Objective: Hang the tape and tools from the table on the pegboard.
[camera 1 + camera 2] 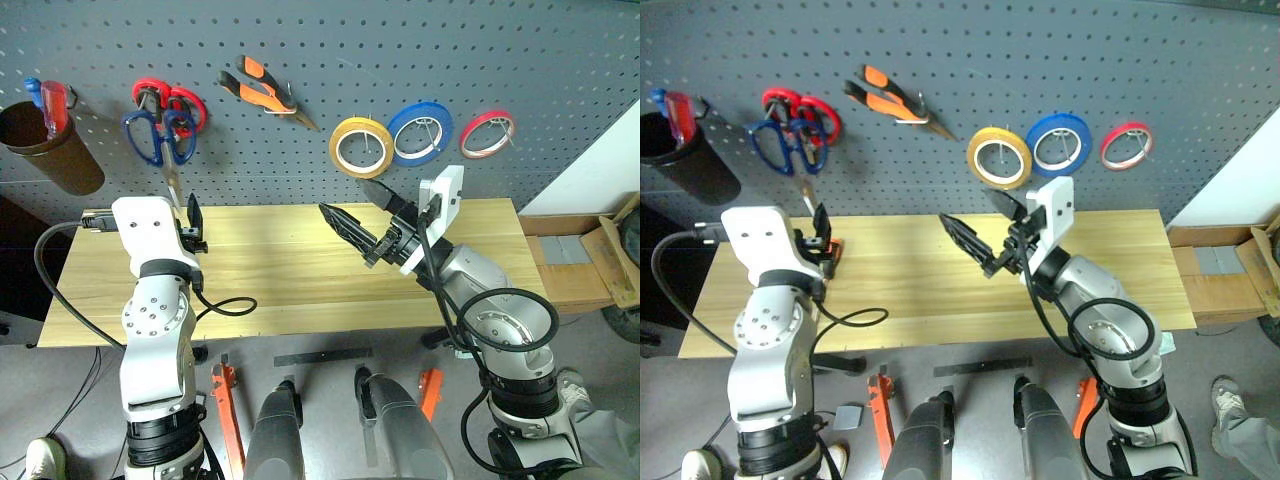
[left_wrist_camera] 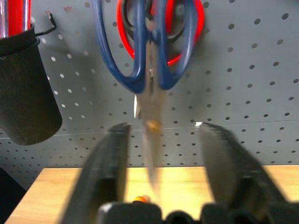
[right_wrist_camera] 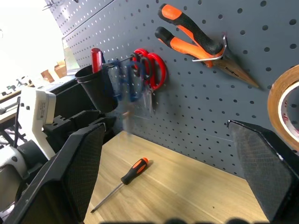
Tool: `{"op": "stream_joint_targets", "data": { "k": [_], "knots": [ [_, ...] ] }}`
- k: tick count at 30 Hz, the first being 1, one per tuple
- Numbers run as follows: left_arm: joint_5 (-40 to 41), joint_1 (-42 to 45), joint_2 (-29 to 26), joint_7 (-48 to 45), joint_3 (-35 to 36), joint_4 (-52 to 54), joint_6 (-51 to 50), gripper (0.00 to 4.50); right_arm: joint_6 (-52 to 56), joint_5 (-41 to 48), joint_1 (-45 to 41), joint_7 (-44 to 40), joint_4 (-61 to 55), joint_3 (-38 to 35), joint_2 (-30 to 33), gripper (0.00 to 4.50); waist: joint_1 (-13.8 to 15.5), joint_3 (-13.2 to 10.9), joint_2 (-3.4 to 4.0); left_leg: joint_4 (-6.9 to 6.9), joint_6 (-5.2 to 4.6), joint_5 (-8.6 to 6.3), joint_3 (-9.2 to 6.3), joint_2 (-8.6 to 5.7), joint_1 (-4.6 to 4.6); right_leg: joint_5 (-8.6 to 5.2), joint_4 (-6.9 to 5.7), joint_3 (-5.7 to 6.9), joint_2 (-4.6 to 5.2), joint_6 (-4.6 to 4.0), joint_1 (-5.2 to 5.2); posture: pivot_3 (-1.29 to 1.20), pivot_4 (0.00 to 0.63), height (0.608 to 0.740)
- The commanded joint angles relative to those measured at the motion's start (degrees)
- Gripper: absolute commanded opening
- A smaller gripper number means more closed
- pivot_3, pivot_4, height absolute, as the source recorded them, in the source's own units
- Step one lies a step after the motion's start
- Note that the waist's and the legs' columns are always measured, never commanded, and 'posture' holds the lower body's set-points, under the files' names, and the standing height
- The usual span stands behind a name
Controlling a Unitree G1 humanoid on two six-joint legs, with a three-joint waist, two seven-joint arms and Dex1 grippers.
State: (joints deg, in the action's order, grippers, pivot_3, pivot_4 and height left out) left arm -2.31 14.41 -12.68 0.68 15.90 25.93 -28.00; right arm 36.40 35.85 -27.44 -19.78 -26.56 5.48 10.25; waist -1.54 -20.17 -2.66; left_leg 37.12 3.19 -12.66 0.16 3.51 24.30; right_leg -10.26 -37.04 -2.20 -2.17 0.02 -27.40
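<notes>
1. Far left of the pegboard (image 1: pixel 330 40): a black cup (image 1: pixel 45 150) hangs from a hook, holding a red-handled item.
2. Right of the cup: the dark-blue-handled scissors (image 1: pixel 158 135) hang over the red-handled scissors (image 1: pixel 172 100). Their blades appear blurred in the left wrist view, so I judge them not yet settled.
3. Below the blue scissors: the left pincer (image 2: pixel 161 154) stands with its jaws apart on either side of the blades, gripping nothing. Judgement: the scissors step is at the point of release.
4. On the table (image 1: pixel 280 300), beside the left pincer: the screwdriver (image 3: pixel 122 183) lies flat with its orange-and-black handle nearer the pegboard. It is the one task item not yet hung.
5. Right of the scissors: the pliers (image 1: pixel 262 92) hang on a hook, tips slanting down to the right.
6. Further right: the yellow tape (image 1: pixel 360 146) hangs on a hook, with a blue roll (image 1: pixel 420 132) and a thin red roll (image 1: pixel 487 133) beyond it.
7. Below the yellow tape: the right pincer (image 1: pixel 362 218) is held over the table, jaws fully spread, empty.
8. Next move, in my judgement: draw the left pincer clear of the blades, lower it to the screwdriver handle, close on it, then place it on the pegboard.
9. Surface and room: pale wooden tabletop; grey floor below; a cardboard box (image 1: pixel 590 255) sits right of the table.
</notes>
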Motion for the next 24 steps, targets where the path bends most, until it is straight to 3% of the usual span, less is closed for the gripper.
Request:
{"op": "stream_joint_targets", "data": {
  "k": [1, 4, 15, 20, 24],
  "knots": [
    [0.4, 0.7, -1.1, 0.2, 1.4, 0.2, 2.1, 3.87, -1.0, 0.6, -0.2, -0.3, -2.6, -1.0, -0.1, 4.5, 0.0, 0.0, 0.0, 0.0, 0.0, 0.0, 0.0, 0.0, 0.0, 0.0, 0.0, 0.0, 0.0, 0.0, 0.0, 0.02, 0.325, 0.74],
    [0.6, -0.5, -1.3, 0.2, 1.9, -0.3, 2.7, 4.49, -0.9, 0.7, -0.2, -0.3, -2.8, -1.0, -0.1, 4.5, 0.0, 0.0, 0.0, -0.01, 0.0, 0.0, 0.0, 0.0, 0.0, 0.0, 0.01, 0.0, 0.0, 0.0, 0.0, 0.01, 0.319, 0.74],
    [-0.2, -14.4, -1.5, -1.1, 3.1, 7.4, -4.3, 4.49, 4.8, 2.6, 0.0, -2.2, -5.7, 2.3, 3.1, 4.5, -0.2, 0.0, 0.0, -0.07, 0.0, 0.0, 0.03, 0.05, -0.02, -0.01, 0.03, -0.02, 0.0, -0.01, -0.03, 0.03, 0.333, 0.74],
    [5.4, -12.4, -8.9, -8.2, 9.6, -7.0, -4.2, 4.49, 5.7, -6.8, -2.7, -3.7, -2.6, 13.1, 6.5, 4.5, -0.2, 0.0, 0.04, -0.09, -0.11, 0.07, 0.0, 0.06, -0.25, 0.0, -0.08, -0.03, -0.09, -0.05, 0.03, 0.03, 0.361, 0.74],
    [8.6, -11.0, -13.9, -12.4, 12.2, -15.8, -4.9, 4.49, 4.9, -9.1, -3.8, -4.1, -0.8, 15.9, 4.8, 4.5, -0.3, 0.0, 0.05, -0.12, -0.13, 0.08, 0.15, 0.06, -0.35, -0.09, -0.02, -0.12, -0.1, -0.21, 0.05, 0.03, 0.388, 0.74]
  ]
}}
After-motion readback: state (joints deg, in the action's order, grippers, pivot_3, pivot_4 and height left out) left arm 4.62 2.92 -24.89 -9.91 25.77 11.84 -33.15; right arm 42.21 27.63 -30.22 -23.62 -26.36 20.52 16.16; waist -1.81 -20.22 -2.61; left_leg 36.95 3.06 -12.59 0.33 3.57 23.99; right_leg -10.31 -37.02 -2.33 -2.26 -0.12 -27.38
